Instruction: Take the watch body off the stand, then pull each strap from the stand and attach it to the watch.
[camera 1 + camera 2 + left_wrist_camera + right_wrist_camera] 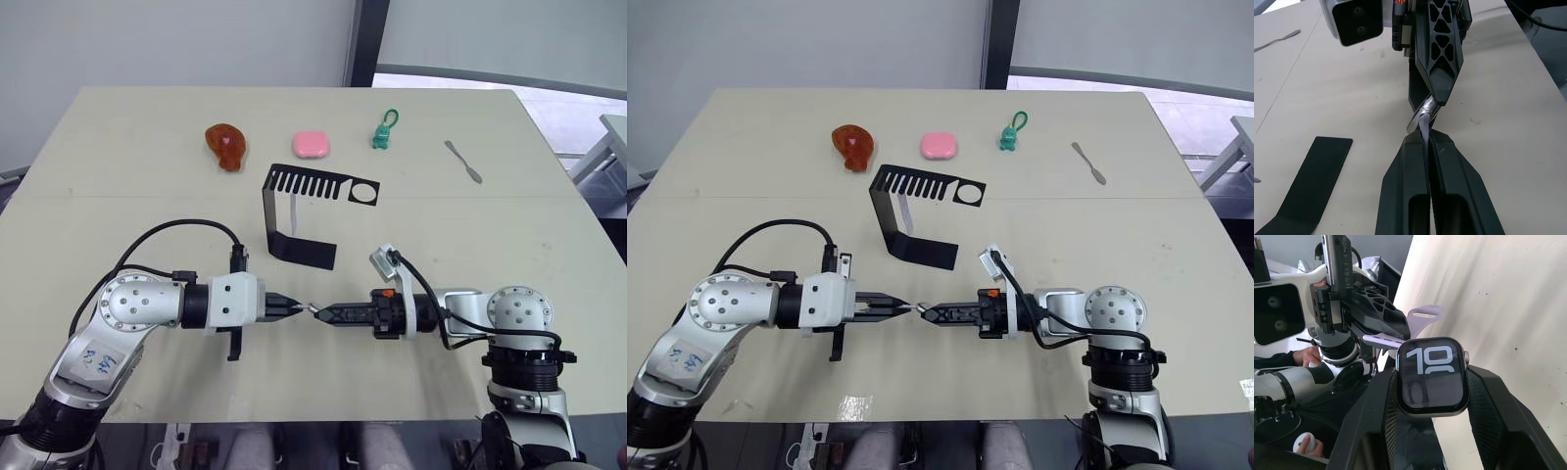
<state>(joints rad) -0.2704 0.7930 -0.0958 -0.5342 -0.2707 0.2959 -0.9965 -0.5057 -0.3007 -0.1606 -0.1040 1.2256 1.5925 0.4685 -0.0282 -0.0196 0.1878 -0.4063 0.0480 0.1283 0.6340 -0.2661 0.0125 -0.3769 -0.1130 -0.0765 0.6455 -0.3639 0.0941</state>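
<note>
My right claw [1430, 382] gripped the watch body [1432, 375] above the desk [118, 176]; my left claw [1427, 147] pinched a strap [1382, 339] against it. Slight misalignment could jam the strap or drop it.

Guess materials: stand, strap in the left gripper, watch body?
Stand: likely bent sheet metal, matte black; thin flat sections, sharp folds, cut slots. Strap in the left gripper: probably silicone, pale lavender, matte, curving softly. Watch body in the right gripper: metal-looking silver-grey rim, glossy black glass face.
</note>
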